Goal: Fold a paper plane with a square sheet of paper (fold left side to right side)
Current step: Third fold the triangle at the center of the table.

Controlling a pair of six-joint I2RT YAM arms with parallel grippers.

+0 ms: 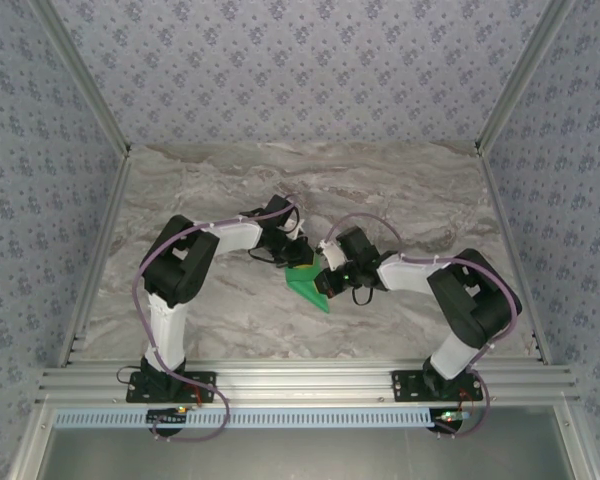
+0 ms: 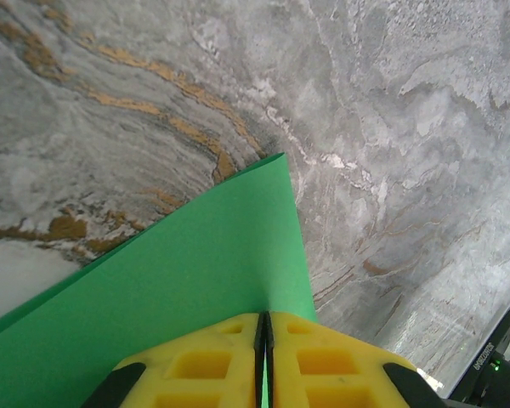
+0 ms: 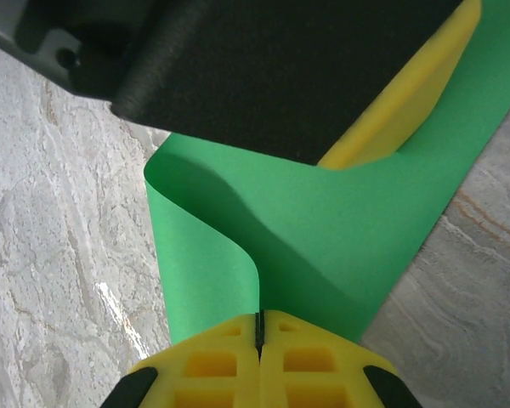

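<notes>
Where green sheet (image 1: 308, 286) is pinched, tbl (image 1: 410, 185) is grey marble — walls (image 1: 300, 60) floral.

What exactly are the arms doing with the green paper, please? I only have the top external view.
Observer: The left fingers are shut on the sheet.
Operator: And the right arm?
Observer: The right fingers are shut on the sheet too, where it curls over.
Operator: Is the fold creased flat?
Observer: No, the right wrist view shows a rounded bend, not a sharp crease.
</notes>
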